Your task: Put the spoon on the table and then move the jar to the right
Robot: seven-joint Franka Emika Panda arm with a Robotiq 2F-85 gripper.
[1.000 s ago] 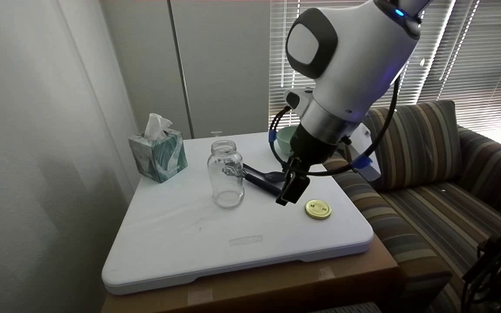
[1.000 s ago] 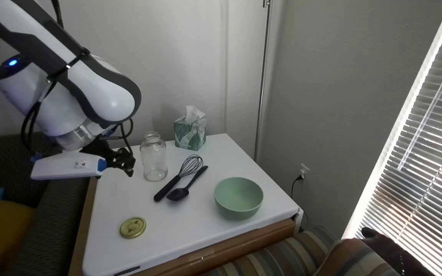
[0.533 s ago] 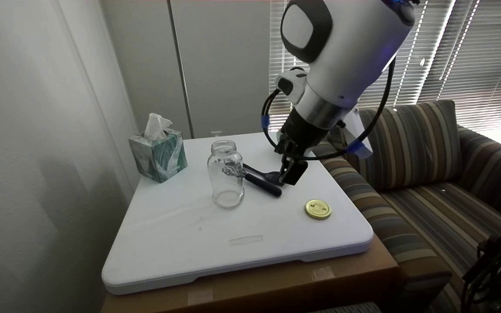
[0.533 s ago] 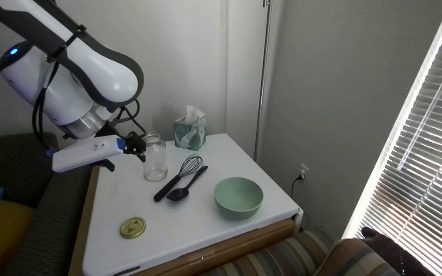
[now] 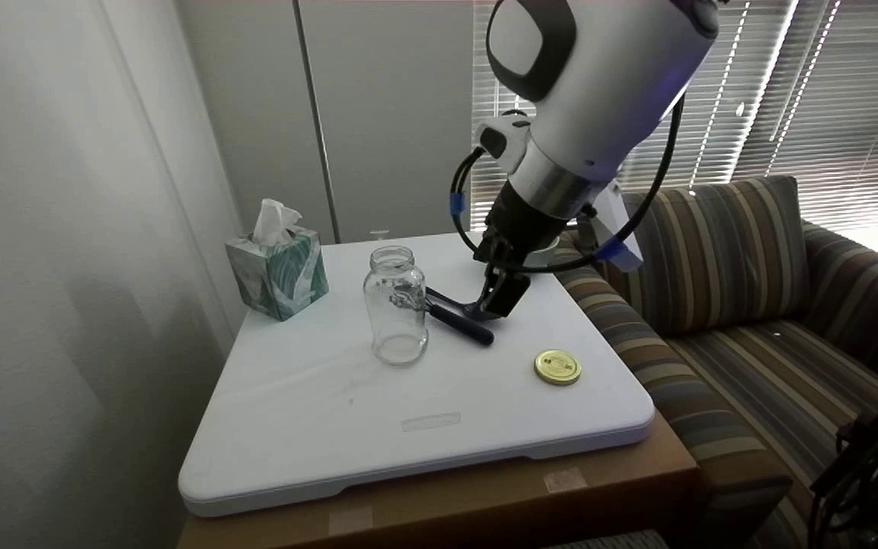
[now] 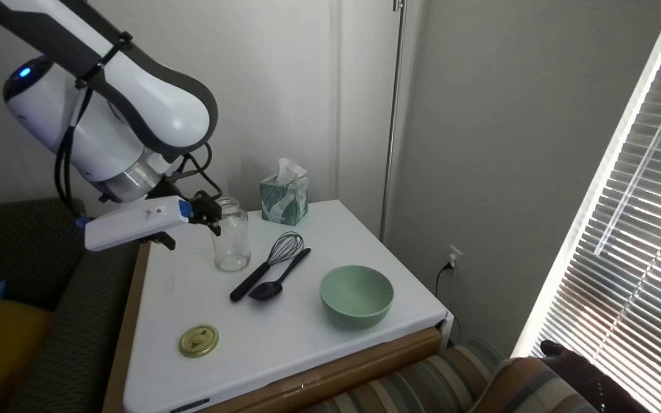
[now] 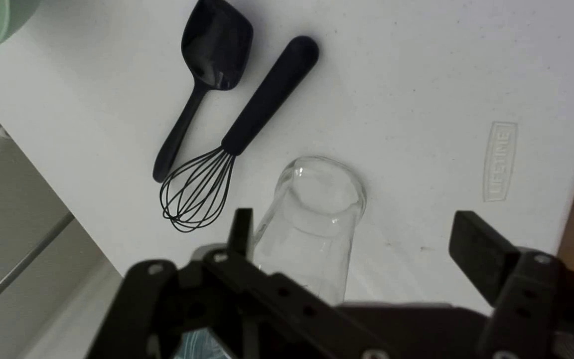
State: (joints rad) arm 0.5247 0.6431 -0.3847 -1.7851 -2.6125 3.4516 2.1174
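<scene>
long-handled black spoon (image 7: 213, 67) lies on white square-topped table (image 5: 294, 427), seemingly delivered; cylindrical clear-glass jar (image 5: 395, 309) likely awaits black gripper (image 7: 358, 234), jaws spread.

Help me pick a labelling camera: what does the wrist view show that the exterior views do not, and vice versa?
Only the wrist view: the LIFETIME lettering, legible on the table.
Only the exterior views: the gold lid, the window blinds, the robot's white arm and the mouth of the jar.
Shared: the jar's body, the gripper, the whisk, and at least part of the spoon, the green bowl and the tissue box.
</scene>
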